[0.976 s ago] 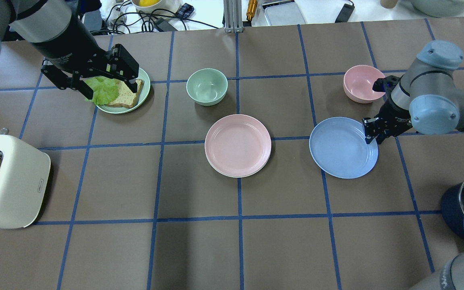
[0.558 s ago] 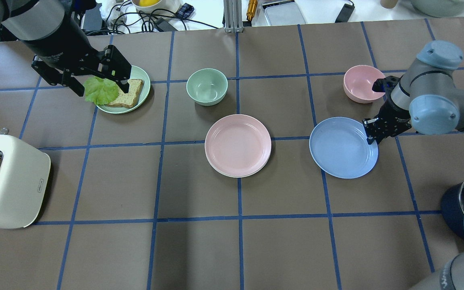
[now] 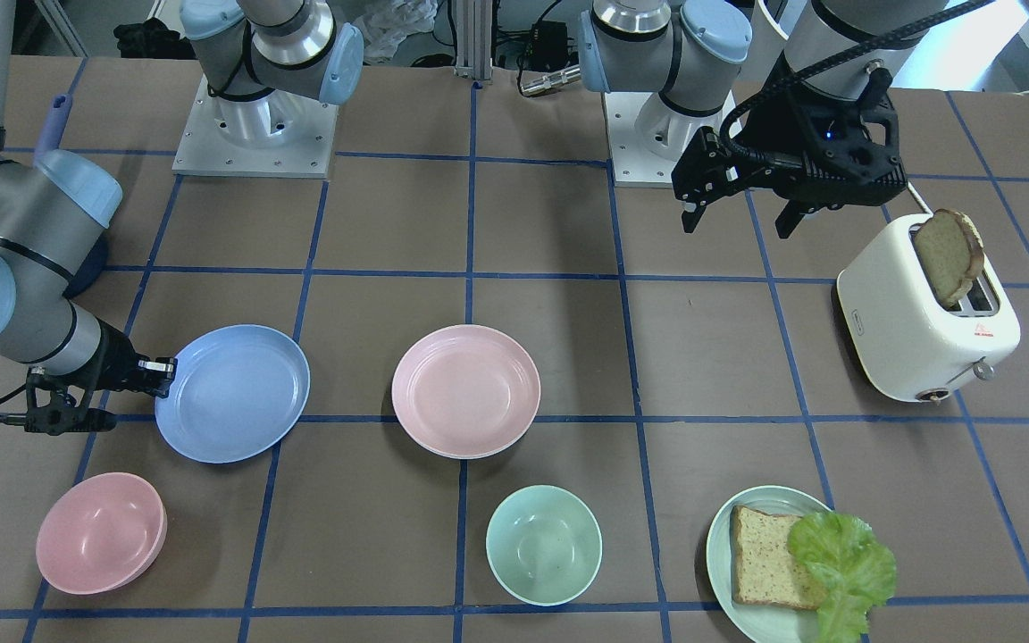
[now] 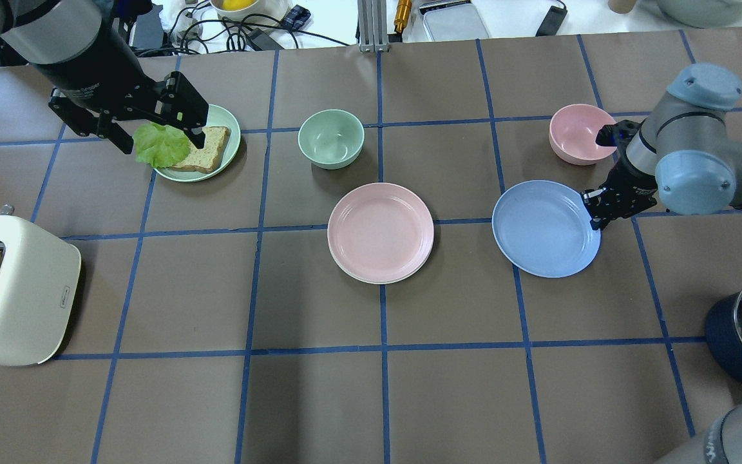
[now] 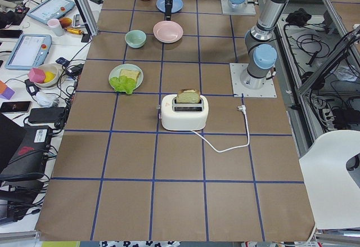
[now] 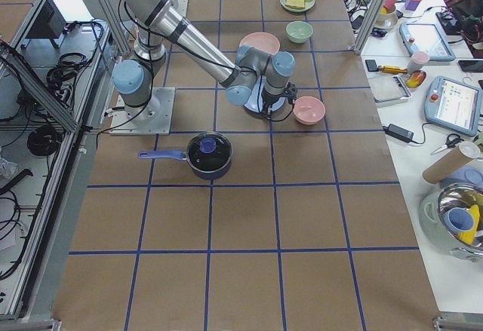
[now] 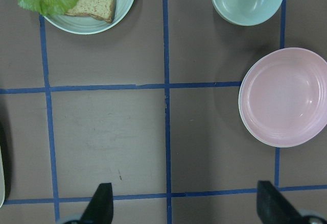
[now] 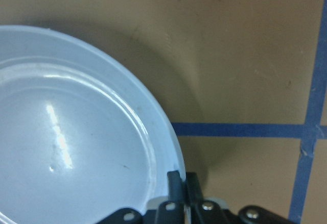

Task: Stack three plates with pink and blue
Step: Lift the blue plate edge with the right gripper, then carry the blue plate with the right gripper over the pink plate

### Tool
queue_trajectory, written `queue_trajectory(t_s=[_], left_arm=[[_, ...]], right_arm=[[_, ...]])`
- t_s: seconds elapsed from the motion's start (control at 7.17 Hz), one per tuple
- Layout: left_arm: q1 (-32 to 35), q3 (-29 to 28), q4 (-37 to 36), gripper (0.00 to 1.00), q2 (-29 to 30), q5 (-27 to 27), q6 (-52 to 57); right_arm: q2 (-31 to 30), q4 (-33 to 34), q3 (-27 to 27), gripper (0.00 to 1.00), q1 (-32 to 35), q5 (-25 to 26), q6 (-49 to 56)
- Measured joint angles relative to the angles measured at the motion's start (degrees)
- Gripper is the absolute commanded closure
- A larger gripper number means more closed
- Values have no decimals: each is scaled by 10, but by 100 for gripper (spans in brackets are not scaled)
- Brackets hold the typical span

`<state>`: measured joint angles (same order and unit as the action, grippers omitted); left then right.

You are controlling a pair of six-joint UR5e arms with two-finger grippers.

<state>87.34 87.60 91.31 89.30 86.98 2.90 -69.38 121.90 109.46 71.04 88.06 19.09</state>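
The light blue plate (image 4: 545,229) is pinched at its right rim by my right gripper (image 4: 596,207), which is shut on it; the wrist view shows the fingers (image 8: 176,183) clamped over the rim (image 8: 158,132). The plate still lies on the table (image 3: 233,393). The pale pink plate (image 4: 380,231) lies at the table's middle. My left gripper (image 4: 161,140) is open and empty, high above the table (image 3: 738,223), far from the plates.
A mint bowl (image 4: 331,138) stands behind the pink plate and a pink bowl (image 4: 575,133) behind the blue one. A mint plate (image 4: 234,129) with bread and lettuce is at the far left, a toaster (image 4: 17,290) at the near left, a dark pot (image 6: 209,154) near the right base.
The blue plate has shifted a little left and away and the right gripper has closed on its rim. The left arm drew back a little to the left, then held still.
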Motion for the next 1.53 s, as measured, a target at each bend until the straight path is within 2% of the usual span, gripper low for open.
queue_trajectory(t_s=[0.42,0.98,1.53], left_arm=[[-1,-1,0,0,0,-1,0],[-1,-1,0,0,-1,-1,-1],[-2,-1,1,0,-3,0,-1]], right_arm=[[-5,-15,-8,100,0,-4,2],[-6,-154,-84,100,0,-22,5],[-6,-218,-133,100,6,-71,6]])
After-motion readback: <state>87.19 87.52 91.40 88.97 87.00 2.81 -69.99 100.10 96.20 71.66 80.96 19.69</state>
